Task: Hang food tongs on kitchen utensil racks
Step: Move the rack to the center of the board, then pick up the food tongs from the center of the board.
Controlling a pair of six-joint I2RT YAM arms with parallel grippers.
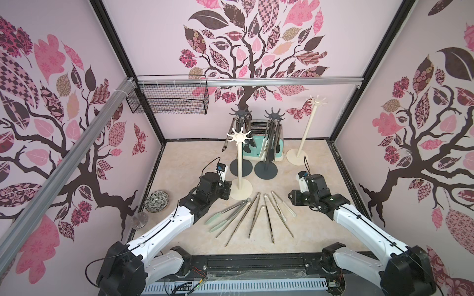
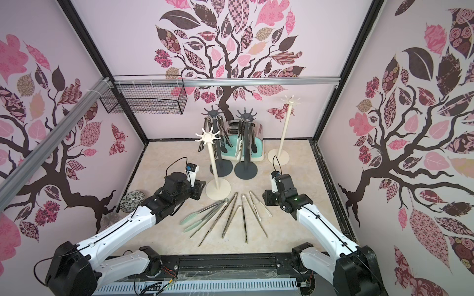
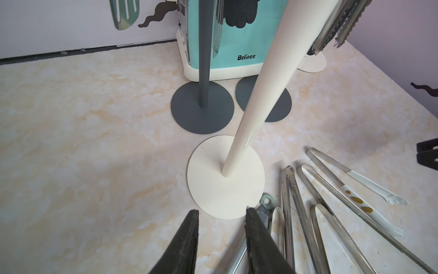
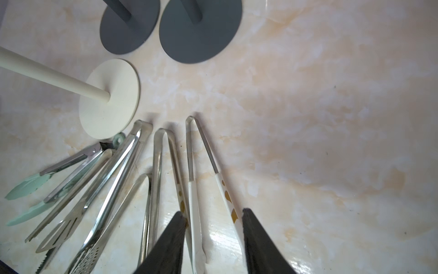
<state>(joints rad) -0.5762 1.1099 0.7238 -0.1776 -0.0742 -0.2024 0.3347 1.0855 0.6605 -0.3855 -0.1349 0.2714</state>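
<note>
Several food tongs (image 1: 254, 215) are fanned out on the counter (image 1: 320, 230) between the arms, and more are hung on the two dark grey kitchen utensil racks (image 1: 266, 170) behind. The left pincer (image 3: 221, 212) is held apart and empty by the near cream rack (image 3: 213, 189). The right pincer (image 4: 213, 213) is spread, gripping nothing, over the cream-tipped tongs (image 4: 193, 197).

Your top views look steeply down from high at 6 o'clock over the whole desk (image 1: 179, 161). Close above it, left wrist faces roughly 1 o'clock, right wrist roughly 10 o'clock; both share the cream rack base (image 3: 213, 189) and food tongs (image 4: 193, 201).
</note>
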